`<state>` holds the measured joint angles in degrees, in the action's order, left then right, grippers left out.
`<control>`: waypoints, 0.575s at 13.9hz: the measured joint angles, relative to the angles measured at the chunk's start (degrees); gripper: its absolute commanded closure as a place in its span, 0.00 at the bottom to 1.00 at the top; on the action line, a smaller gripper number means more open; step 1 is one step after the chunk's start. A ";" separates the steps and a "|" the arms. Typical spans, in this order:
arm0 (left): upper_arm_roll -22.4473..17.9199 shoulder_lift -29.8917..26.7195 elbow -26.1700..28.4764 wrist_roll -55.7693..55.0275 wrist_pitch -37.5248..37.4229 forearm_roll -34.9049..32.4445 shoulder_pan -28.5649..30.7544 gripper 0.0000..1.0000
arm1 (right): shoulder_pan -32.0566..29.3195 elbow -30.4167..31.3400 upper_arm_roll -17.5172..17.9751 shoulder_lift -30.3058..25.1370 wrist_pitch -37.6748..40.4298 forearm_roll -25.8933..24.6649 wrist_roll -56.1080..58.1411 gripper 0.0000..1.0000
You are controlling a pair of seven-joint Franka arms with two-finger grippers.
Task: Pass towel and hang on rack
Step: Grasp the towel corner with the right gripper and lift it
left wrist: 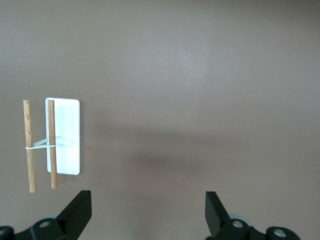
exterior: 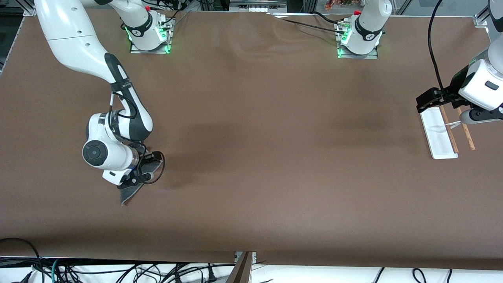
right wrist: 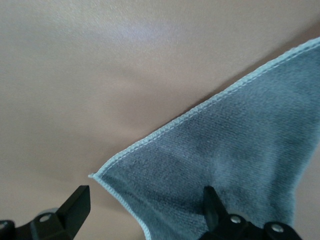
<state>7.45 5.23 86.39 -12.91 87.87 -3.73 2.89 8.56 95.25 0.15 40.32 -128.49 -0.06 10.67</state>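
Note:
The towel (exterior: 129, 193) lies flat on the brown table toward the right arm's end, dark grey side up with its lighter stitched edge showing; no pink shows. My right gripper (exterior: 137, 180) is low over it and open. In the right wrist view the towel's corner (right wrist: 210, 165) lies between the wide-apart jaws of the gripper (right wrist: 145, 200), one finger over the cloth and one over bare table. The rack (exterior: 438, 133), a white base with two wooden rods (exterior: 466, 131), stands at the left arm's end. My left gripper (exterior: 424, 103) hangs open and empty over the table beside the rack (left wrist: 62, 137).
The two arm bases (exterior: 149, 37) (exterior: 357, 41) stand on the table edge farthest from the front camera. A black cable (exterior: 434, 51) hangs down to the left wrist. Loose cables (exterior: 59, 271) lie below the table's near edge.

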 measured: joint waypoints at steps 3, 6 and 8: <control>-0.01 0.00 0.00 0.00 0.00 0.00 0.00 0.00 | -0.01 2.06 -0.05 0.10 -2.94 -0.03 1.81 0.82; -0.03 0.00 0.00 0.00 0.00 0.00 0.00 0.00 | -0.26 1.98 -0.42 -0.24 -3.25 -0.04 3.23 0.99; -0.03 0.00 0.00 0.00 0.00 0.00 0.00 0.00 | -0.28 1.38 -0.46 -0.53 -3.39 -0.03 3.25 1.00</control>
<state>7.42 5.23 86.39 -12.91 87.87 -3.73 2.90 8.28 96.63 -0.31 39.78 -131.88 -0.08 13.91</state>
